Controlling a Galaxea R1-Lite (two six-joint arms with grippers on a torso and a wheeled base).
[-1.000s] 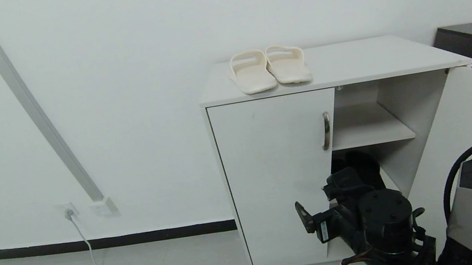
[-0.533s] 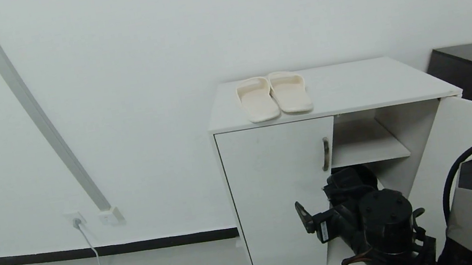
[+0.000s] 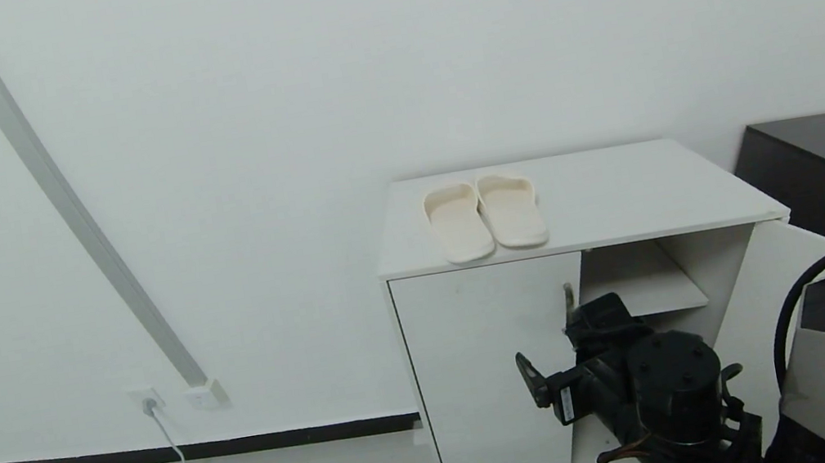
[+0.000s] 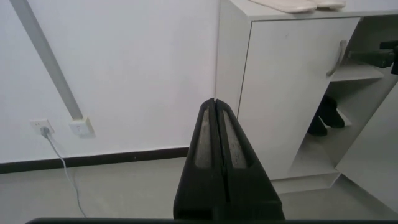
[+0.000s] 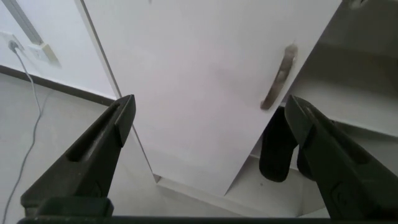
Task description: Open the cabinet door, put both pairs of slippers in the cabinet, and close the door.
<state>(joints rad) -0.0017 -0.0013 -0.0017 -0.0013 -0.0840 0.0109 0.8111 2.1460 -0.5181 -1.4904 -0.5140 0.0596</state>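
1. One pair of slippers (image 3: 485, 216) lies on the cabinet (image 3: 622, 198) top, toward its left side.
2. The second pair of slippers (image 4: 326, 118) stands inside, under the shelf (image 3: 652, 280), right of the closed door (image 3: 485, 377).
3. A wall socket (image 3: 150, 401) sits left of the cabinet.

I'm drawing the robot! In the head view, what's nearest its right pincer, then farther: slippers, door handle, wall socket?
1. Door handle, just before the right pincer.
2. Slippers, up on the cabinet top.
3. Wall socket, far left, low.
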